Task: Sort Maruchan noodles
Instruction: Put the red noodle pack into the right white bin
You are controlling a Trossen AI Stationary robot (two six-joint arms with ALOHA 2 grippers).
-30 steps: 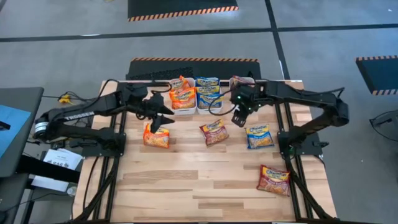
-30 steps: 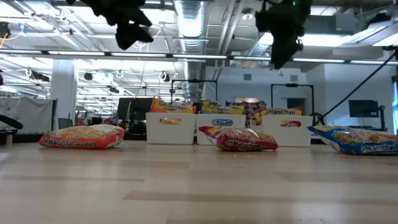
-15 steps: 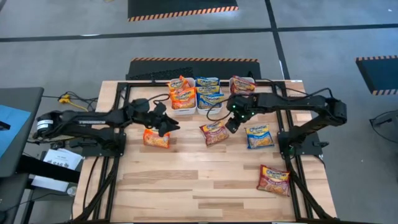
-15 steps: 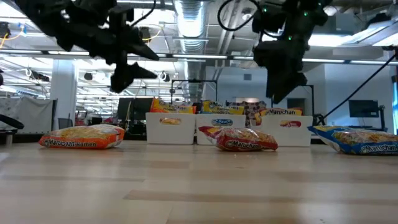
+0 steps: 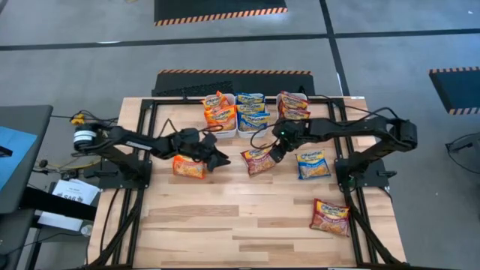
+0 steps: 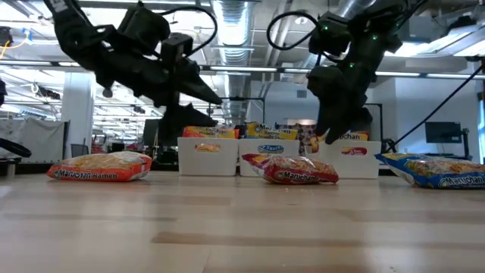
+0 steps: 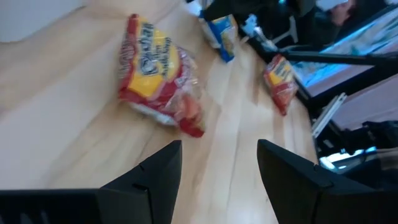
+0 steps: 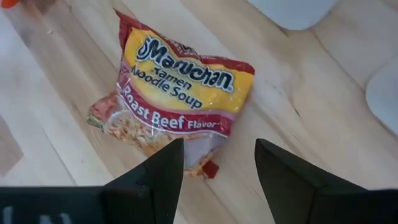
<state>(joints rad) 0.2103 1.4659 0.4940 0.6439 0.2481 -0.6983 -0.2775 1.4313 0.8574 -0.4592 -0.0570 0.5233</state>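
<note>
The Maruchan noodles lie flat on the table: an orange packet (image 5: 187,166), a dark red Roast Beef packet (image 5: 257,160) (image 8: 180,93) (image 7: 158,74), a blue packet (image 5: 311,165) and a second dark red packet (image 5: 330,216). More packets stand in three white tubs (image 5: 251,112). My left gripper (image 5: 217,160) (image 7: 217,158) is open, above the table between the orange and the dark red packet, pointing at the latter. My right gripper (image 5: 271,154) (image 8: 214,158) is open, hovering above the same packet's right edge.
The white tubs (image 6: 271,155) line the table's far edge, holding orange, blue and dark red packets. Bare wood (image 5: 247,217) covers the near half of the table, except for the second dark red packet on the right. In the low view the orange (image 6: 98,167), dark red (image 6: 299,171) and blue (image 6: 436,171) packets lie in front of the tubs.
Both grippers have come down from high over the table and moved toward the near edge. The left one has travelled rightward past the orange packet; the right one has travelled leftward to the dark red packet in the middle. The packets have stayed put.
</note>
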